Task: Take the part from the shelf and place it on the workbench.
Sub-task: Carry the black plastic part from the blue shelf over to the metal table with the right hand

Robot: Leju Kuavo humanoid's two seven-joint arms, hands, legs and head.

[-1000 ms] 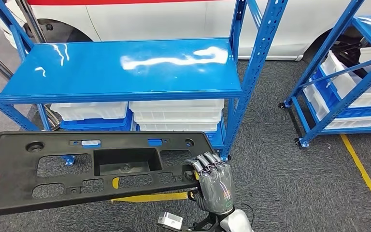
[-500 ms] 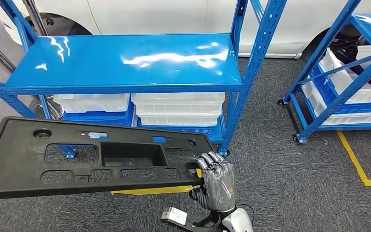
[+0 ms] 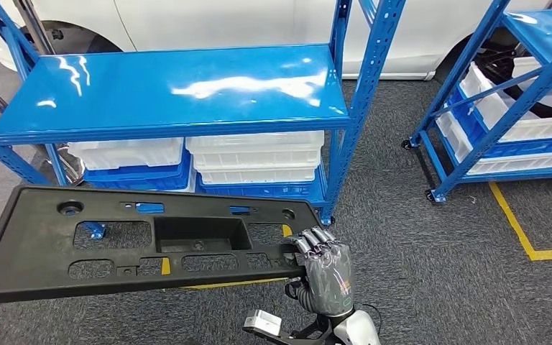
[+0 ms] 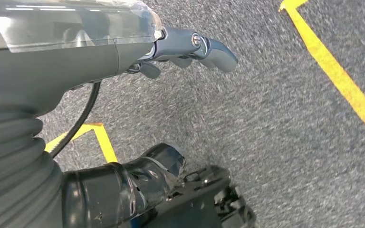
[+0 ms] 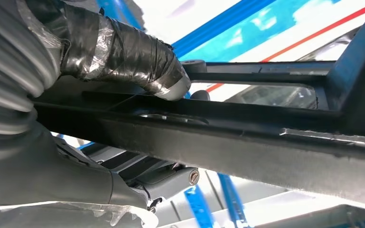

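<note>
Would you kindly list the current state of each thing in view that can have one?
black plastic panel: off the shelf, held level in the air by its right end.
right hand: grips the panel's end, thumb on one face.
left hand: holds nothing, above the carpet.
blue shelf top: bare.
white bins: stacked under the shelf top.

Part (image 3: pixel 151 241) before shelf (image 3: pixel 172 90)
</note>
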